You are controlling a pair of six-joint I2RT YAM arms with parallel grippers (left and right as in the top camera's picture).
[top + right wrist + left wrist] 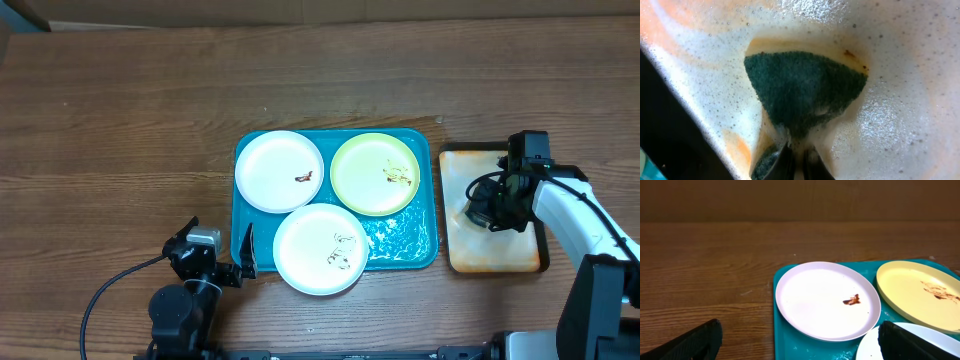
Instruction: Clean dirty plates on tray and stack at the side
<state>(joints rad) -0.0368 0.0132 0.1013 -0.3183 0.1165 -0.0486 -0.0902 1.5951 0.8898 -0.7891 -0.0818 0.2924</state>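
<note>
Toward the near edge of the desk (130, 120), left gripper (244, 258): we see its fingers spread and empty, just beside the near-left corner of the tray (405, 248).
Nearest plate (320, 250): white with faint dark smears, lying over the tray's near rim, so part of it hangs above the desk.
Tray, mid-desk: teal, wet and glossy, holding all three plates; none is stacked at the side yet.
Right gripper (797, 159): toward the right edge, down in the soapy tray (495, 262), fingers pinching a dark green sponge (805, 90) in the suds.
Farther plates: a white plate (279, 171) with a brown smear at the tray's far-left, and a yellow-green plate (375, 173) at its far-right.
Risk: we judge the overhanging plate may tip or skate on the wet tray once scrubbed, unless the left gripper steadies it. A loaded sponge may also drip suds across the desk on the way over.
</note>
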